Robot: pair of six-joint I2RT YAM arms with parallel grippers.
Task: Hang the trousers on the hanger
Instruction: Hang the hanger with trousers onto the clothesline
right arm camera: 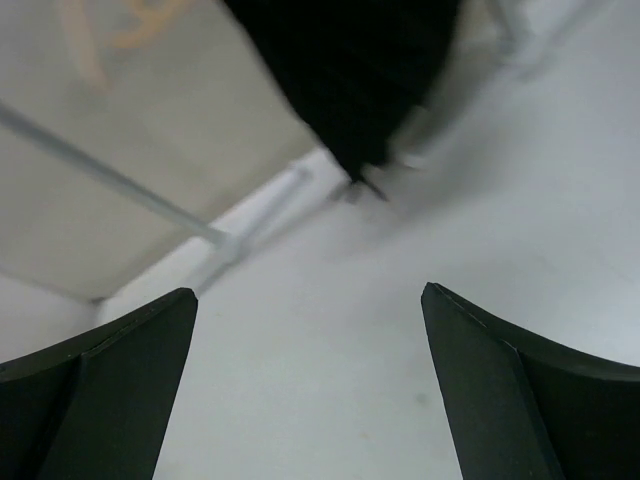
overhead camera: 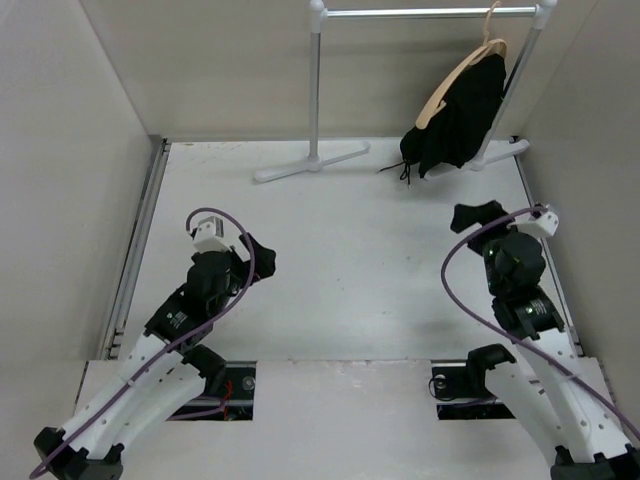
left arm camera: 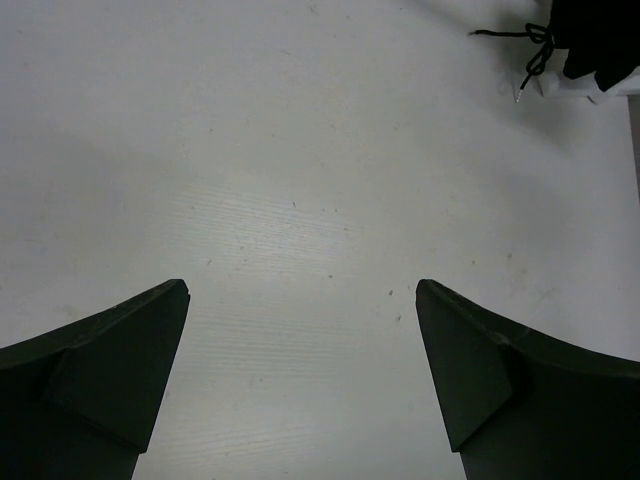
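The black trousers (overhead camera: pixel 460 115) hang folded over the light tan wooden hanger (overhead camera: pixel 450 85), whose hook sits on the white rail at the back right. Their lower end and drawstring (overhead camera: pixel 398 170) touch the table. My left gripper (overhead camera: pixel 262 258) is open and empty over the table at the left; its view shows the drawstring (left arm camera: pixel 530 55) far off at the top right. My right gripper (overhead camera: pixel 478 216) is open and empty, in front of and below the trousers. The trousers (right arm camera: pixel 350 70) fill the top of the right wrist view.
The white garment rail (overhead camera: pixel 420 12) stands at the back on two posts (overhead camera: pixel 317 90) with feet (overhead camera: pixel 310 162) on the table. White walls close in the left, right and back. A metal strip (overhead camera: pixel 135 250) runs along the table's left edge.
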